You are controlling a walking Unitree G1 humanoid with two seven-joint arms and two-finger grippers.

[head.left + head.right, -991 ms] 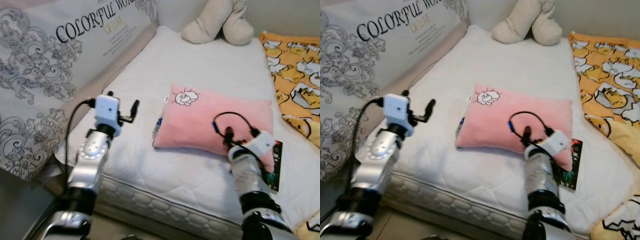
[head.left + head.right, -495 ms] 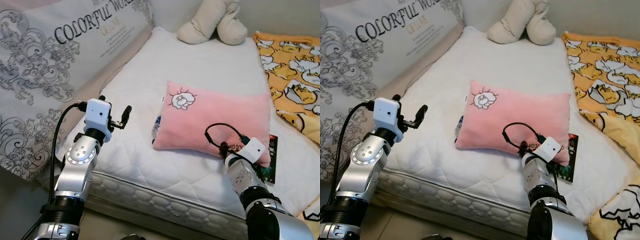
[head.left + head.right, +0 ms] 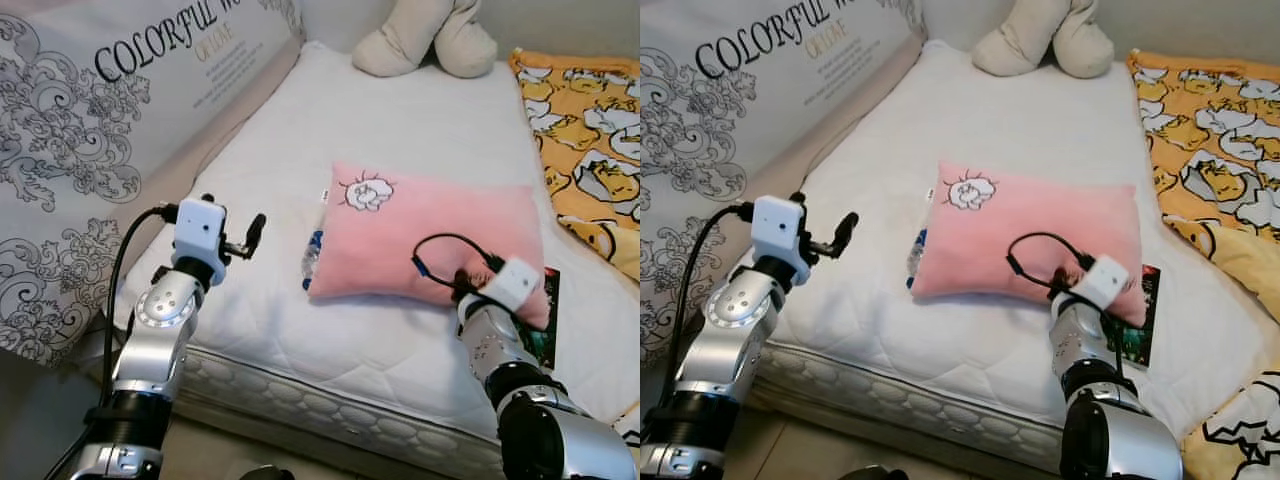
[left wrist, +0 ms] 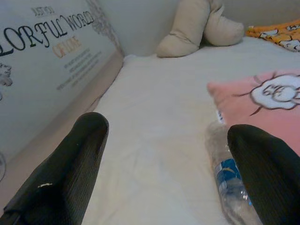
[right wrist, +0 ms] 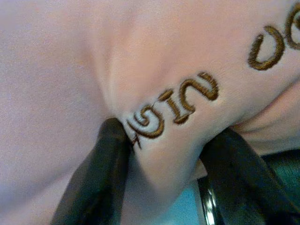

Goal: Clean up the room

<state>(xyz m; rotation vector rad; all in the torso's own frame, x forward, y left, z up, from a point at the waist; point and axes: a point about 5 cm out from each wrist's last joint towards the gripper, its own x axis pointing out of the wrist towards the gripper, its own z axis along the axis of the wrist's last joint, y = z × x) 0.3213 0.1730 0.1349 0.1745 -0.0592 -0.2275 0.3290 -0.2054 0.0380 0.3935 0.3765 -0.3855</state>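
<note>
The right claw [image 5: 159, 154] was clamped on a bunched fold at the near corner of the pink pillow [image 3: 430, 240], the two black fingers [image 5: 93, 178] pinching plush fabric just beside some brown embroidered lettering. The pillow lay flat on the white bed [image 3: 400, 130], toward its near edge, with a dark booklet [image 3: 545, 320] partly tucked under its right end and a clear plastic bottle [image 4: 229, 187] with a blue label half hidden under its left end. The left claw [image 4: 164, 159] hovered above the mattress near the bed's left edge with its fingers spread apart, holding nothing, and pointed along the bed toward its far end.

The main risk seemed to be the grip itself (only a pinch of soft cover, not the bulk of the pillow). If the arm lifted quickly, the fabric could slide out from between the fingers and the pillow would flop back. A drag instead of a lift would probably sweep the booklet toward the edge of the bed, and the bottle, being round, might roll off the near side once the pillow stopped pinning it. The loose black cable [image 3: 445, 250] looping over the right wrist also rested against the pillow and might snag on it during a turn.

A beige stuffed toy [image 3: 425, 40] sat at the far end, well apart from all this.
</note>
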